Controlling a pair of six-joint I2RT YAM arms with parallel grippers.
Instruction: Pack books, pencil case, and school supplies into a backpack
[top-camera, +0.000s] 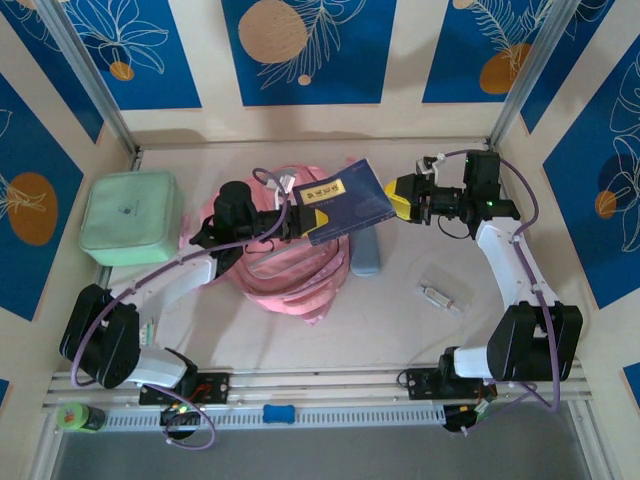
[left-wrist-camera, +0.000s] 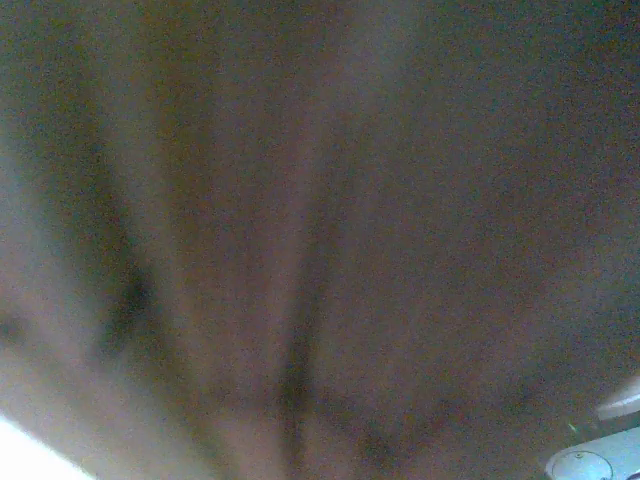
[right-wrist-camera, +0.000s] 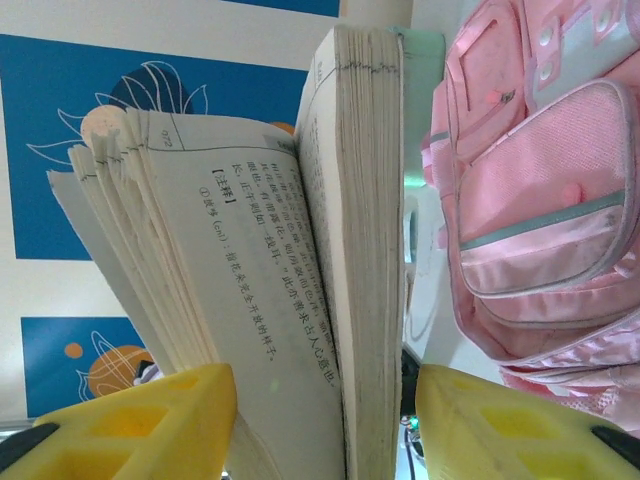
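The pink backpack (top-camera: 290, 270) lies in the middle of the table, and its front pockets (right-wrist-camera: 540, 200) fill the right of the right wrist view. A dark navy book (top-camera: 345, 198) is held up over the backpack by my left gripper, its pages (right-wrist-camera: 350, 220) fanned apart. My right gripper (top-camera: 400, 197) (right-wrist-camera: 325, 430) is open with the book's edge between its yellow fingers (right-wrist-camera: 150, 420). My left gripper (top-camera: 312, 220) is above the backpack at the book's lower left corner. It is shut on the book. The grey-blue pencil case (top-camera: 367, 255) lies just right of the backpack.
A mint-green lidded box (top-camera: 130, 215) stands at the left. A small clear packet (top-camera: 443, 297) lies on the table right of centre. On the front rail sit a green roll (top-camera: 78, 415) and a small blue piece (top-camera: 279, 411). The left wrist view is a close blur.
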